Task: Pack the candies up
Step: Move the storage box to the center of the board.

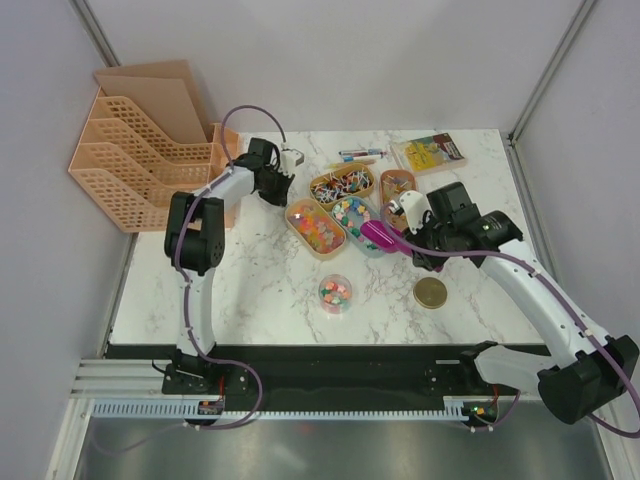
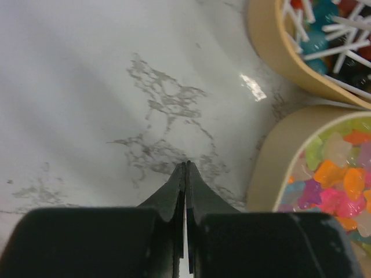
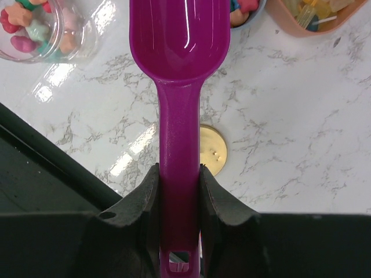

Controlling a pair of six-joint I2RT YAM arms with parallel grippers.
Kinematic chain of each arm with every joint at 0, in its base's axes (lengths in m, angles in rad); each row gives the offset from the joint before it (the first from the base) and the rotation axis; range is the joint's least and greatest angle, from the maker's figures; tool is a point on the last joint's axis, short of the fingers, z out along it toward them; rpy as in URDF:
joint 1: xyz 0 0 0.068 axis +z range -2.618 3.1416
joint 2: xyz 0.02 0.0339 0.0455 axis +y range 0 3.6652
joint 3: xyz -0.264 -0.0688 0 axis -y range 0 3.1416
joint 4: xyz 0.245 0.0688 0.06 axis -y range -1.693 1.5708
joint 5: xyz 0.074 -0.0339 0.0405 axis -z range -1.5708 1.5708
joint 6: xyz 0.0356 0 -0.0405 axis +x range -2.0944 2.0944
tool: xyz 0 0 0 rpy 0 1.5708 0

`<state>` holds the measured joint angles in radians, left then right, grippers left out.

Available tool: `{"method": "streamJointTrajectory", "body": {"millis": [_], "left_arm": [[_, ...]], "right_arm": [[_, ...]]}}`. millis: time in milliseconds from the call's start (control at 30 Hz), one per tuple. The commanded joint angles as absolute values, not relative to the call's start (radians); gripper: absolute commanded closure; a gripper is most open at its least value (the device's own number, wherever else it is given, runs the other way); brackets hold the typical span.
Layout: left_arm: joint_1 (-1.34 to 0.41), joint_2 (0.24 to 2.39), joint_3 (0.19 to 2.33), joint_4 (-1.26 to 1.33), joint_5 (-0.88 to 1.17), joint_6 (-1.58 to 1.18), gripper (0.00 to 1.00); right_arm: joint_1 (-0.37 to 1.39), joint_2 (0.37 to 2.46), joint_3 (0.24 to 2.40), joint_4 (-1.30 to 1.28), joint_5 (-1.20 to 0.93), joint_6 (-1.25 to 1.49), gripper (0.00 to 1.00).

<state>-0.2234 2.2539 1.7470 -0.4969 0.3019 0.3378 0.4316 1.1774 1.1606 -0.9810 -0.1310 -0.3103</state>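
Nearest to us on the marble tabletop [image 1: 270, 290] a round gold lid [image 1: 432, 293] lies flat. Well apart to its left stands a small clear cup [image 1: 335, 292] holding a few pastel candies [image 1: 336, 290].

Just beyond the lid we meet the right hand [image 1: 408, 232]. Its fingers [image 3: 145, 197] pinch the handle of a magenta scoop [image 3: 179, 52] from both sides. From the wrist we see that handle crossing over the lid's edge. The scoop's head reaches the rim of an oblong light-blue tray of pastel multicolour chunks. We can't tell whether scoop and tray touch.

Moving on, we come to the rest of the cluster. A tan tray [image 2: 272, 168] is heaped with bright orange, pink and yellow sweets, touching the light-blue tray's left side. Behind it sits a second tan tray [image 2: 269, 46] full of white-stick lollipops [image 2: 324, 35]. A salmon tray [image 3: 293, 24] of wrapped ones stands to the right of that.

Just left of the two tan trays we have the left hand [image 2: 186, 174]. Its fingertips are pressed together, finger against finger, pointing down at bare marble beside the gap between the trays.

Farthest back, coloured pens [image 1: 358, 154] and a flat yellow packet [image 1: 430, 152] lie near the rear edge. A peach mesh file rack [image 1: 140, 160] fills the far left corner.
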Motion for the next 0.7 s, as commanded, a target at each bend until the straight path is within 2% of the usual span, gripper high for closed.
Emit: {"method": "streamJointTrajectory", "body": {"millis": [0,300,667], "left_arm": [[-0.282,2.165,1.625,-0.525,0.357,0.4,0.98],[-0.333,2.008,1.366,-0.485,0.388,0.379,0.98],[-0.432,1.908,1.258,-0.5,0.429,0.334,0.98]], "right_arm": [[0.425,1.149,1.138,-0.996,-0.155,-0.314,1.0],[0.422,1.169,1.132,-1.014,-0.169,-0.336,1.0],[0.434,1.247,1.176,-1.092,-0.146,-0.41,1.0]]}}
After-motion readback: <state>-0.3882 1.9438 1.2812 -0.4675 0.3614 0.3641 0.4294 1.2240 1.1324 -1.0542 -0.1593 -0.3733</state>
